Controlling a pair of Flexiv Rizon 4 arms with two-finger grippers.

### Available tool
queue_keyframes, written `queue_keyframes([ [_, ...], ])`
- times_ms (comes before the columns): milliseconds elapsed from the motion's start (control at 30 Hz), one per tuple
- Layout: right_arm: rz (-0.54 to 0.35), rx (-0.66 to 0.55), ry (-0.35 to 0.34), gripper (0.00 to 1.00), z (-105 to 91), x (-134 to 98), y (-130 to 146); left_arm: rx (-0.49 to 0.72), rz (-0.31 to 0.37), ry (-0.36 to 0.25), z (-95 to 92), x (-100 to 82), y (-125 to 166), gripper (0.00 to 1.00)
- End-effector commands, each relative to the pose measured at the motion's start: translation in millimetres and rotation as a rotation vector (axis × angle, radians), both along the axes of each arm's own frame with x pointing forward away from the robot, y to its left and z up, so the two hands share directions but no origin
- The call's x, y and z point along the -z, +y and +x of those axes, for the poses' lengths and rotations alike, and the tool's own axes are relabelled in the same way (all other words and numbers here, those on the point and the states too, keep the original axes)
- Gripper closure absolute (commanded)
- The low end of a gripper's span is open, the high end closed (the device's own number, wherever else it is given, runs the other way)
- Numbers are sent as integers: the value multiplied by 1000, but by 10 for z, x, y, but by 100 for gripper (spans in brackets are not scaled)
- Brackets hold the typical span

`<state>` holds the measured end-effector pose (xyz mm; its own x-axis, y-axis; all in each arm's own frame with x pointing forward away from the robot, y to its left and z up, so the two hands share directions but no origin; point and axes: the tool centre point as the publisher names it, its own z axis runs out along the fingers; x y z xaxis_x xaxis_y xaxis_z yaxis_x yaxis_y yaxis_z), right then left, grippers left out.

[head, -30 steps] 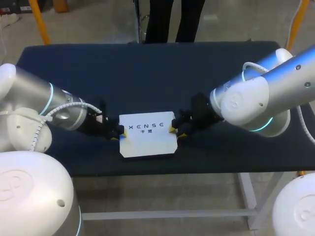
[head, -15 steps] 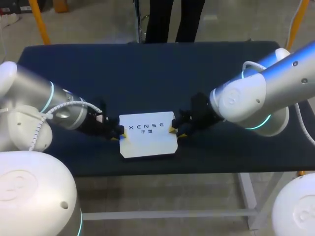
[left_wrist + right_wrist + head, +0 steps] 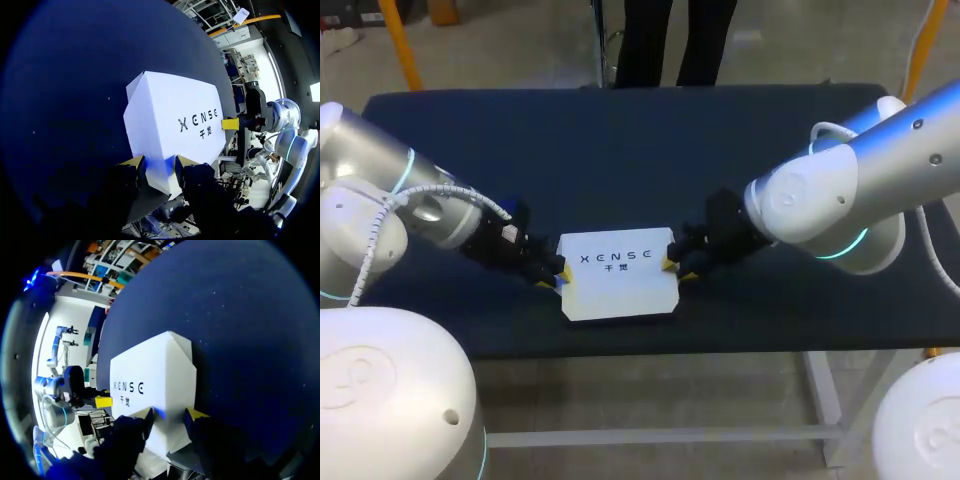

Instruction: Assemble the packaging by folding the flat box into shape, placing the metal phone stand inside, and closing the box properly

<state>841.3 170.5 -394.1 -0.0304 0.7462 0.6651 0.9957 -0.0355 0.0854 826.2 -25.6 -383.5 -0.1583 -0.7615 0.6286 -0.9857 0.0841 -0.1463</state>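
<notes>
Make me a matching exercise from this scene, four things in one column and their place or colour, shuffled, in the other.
Things:
1. white box
2. left end effector
3. right end effector
4. table

Place or colour:
A. grips the box's right end
B. dark blue on top
C. lies near the table's front edge, between the two arms
D. grips the box's left end

Pairs: 1-C, 2-D, 3-A, 4-B
</notes>
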Motion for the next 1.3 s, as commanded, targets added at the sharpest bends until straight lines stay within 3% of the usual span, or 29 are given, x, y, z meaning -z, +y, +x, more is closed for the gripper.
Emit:
queue_keyframes([
  [33,21,-8,3,55,9,38,8,23,-10,16,21,7,30,58],
  [933,65,-63,39,54,-46,43,-53,54,-13,45,66,34,-93,64],
  [1300,82,-85,52,54,-34,65,45,93,-32,71,83,35,-160,64],
])
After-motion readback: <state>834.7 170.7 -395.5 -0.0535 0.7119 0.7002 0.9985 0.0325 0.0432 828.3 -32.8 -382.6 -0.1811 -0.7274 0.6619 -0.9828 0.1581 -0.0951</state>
